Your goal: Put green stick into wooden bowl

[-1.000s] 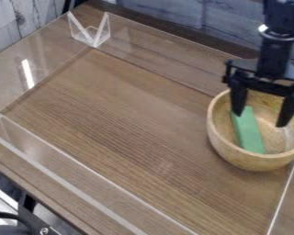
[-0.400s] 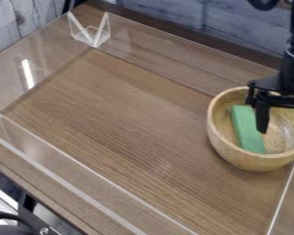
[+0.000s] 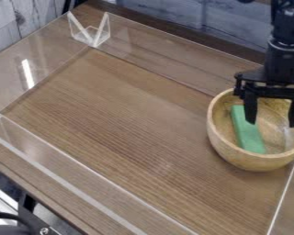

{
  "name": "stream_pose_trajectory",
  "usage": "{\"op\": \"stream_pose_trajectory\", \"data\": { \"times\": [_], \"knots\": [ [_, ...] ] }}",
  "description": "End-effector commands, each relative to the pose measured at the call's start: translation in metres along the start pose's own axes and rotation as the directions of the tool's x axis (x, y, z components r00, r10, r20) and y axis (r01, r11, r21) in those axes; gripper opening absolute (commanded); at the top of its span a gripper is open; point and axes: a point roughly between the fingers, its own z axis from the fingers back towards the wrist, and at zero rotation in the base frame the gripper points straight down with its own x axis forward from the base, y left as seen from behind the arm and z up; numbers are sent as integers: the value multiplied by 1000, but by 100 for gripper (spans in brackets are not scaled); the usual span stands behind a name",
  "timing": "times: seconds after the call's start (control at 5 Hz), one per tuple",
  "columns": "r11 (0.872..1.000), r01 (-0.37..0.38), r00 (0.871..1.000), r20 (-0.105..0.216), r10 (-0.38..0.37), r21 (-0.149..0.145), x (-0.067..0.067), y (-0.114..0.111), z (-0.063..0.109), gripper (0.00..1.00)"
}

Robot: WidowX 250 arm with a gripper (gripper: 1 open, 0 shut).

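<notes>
The wooden bowl [image 3: 235, 151] stands on the table at the right edge of the view. The green stick [image 3: 245, 128] lies inside it, leaning against the left inner wall. My gripper [image 3: 275, 110] hangs over the bowl's right half, its two black fingers [image 3: 254, 103] spread apart and holding nothing. The stick lies just left of the gripper, beside the left finger and free of it.
The wooden table [image 3: 125, 119] is ringed by a low clear acrylic wall [image 3: 51, 174]. A small clear stand [image 3: 89, 30] sits at the back left. The bowl is close to the right wall [image 3: 282, 197].
The gripper swung right over the bowl with narrowed fingers, then came back left. The green stick stayed lying in the bowl.
</notes>
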Motion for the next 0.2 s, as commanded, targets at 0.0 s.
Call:
{"op": "stream_pose_trajectory", "data": {
  "times": [0.0],
  "knots": [
    [996,82,996,18,-82,-32,-3,-10,7,100]
  ]
}}
